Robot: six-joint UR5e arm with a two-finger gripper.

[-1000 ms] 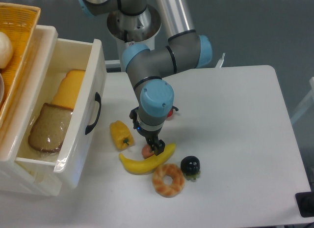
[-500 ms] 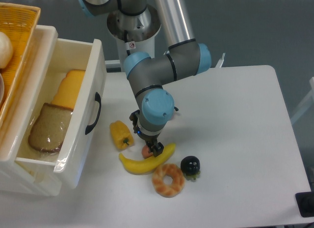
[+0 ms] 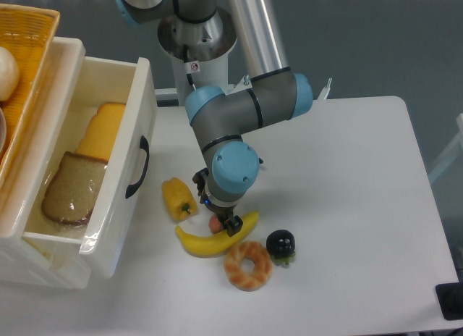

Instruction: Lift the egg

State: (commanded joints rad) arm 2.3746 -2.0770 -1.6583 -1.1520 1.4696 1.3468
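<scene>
The egg (image 3: 215,224) is a small pinkish-brown oval lying on the white table just behind the banana (image 3: 214,238). My gripper (image 3: 224,224) hangs straight down over it, its dark fingers (image 3: 232,224) low at the egg's level, one at the egg's right side. That finger covers the egg's right edge, and most of the egg shows. Whether the jaws press on the egg cannot be made out.
A glazed doughnut (image 3: 248,264) and a black berry (image 3: 281,243) lie in front of the banana. A yellow pepper (image 3: 178,197) sits to the left. An open white drawer (image 3: 137,126) holding bread and cheese stands at the left, with a wicker basket (image 3: 32,39) behind it.
The gripper has come lower, down around the egg. Less of the egg shows now. Nothing else has moved.
</scene>
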